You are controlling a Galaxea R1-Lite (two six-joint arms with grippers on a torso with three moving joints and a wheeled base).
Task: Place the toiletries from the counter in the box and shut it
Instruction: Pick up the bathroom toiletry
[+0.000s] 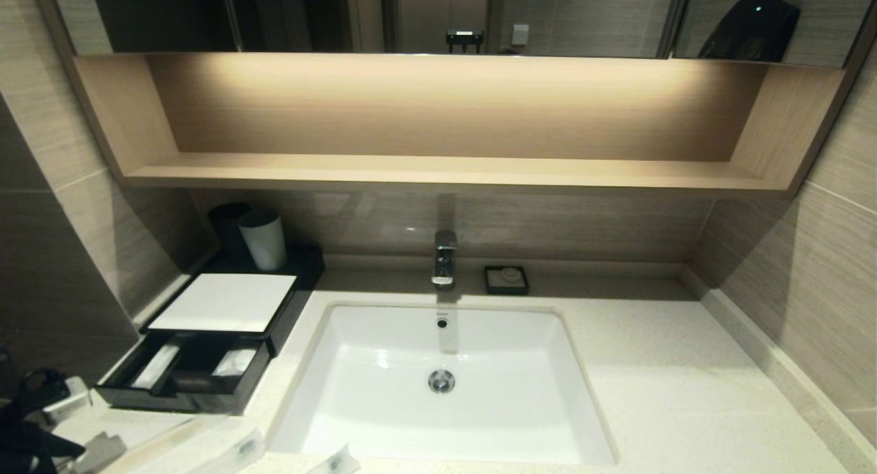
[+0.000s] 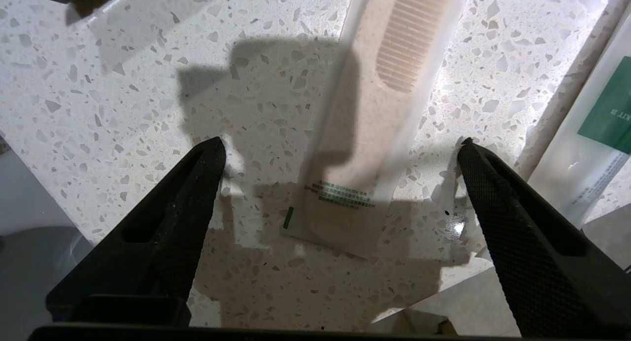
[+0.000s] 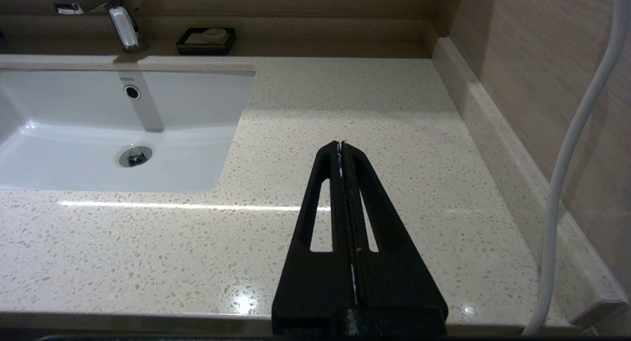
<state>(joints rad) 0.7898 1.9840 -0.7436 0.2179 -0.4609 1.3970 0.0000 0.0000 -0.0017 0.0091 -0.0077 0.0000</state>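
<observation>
The black box (image 1: 223, 301) with a white top stands on the cream speckled counter (image 1: 685, 392), left of the basin (image 1: 384, 337). Its front drawer (image 1: 181, 381) is pulled out and holds whitish packets. Several wrapped toiletries lie along the counter's front edge, among them one (image 1: 241, 451) and another (image 1: 336, 462). My left gripper (image 2: 342, 149) is open just above the counter, its fingers either side of a translucent comb packet (image 2: 365, 134). A packet with a green label (image 2: 589, 144) lies beside it. My right gripper (image 3: 341, 146) is shut and empty over the counter right of the basin.
A faucet (image 1: 444, 258) and a small black soap dish (image 1: 506, 280) stand behind the basin. A white cup (image 1: 262, 239) and a dark cup (image 1: 226, 224) stand behind the box. Walls close both sides. A white cable (image 3: 577, 149) hangs by the right wall.
</observation>
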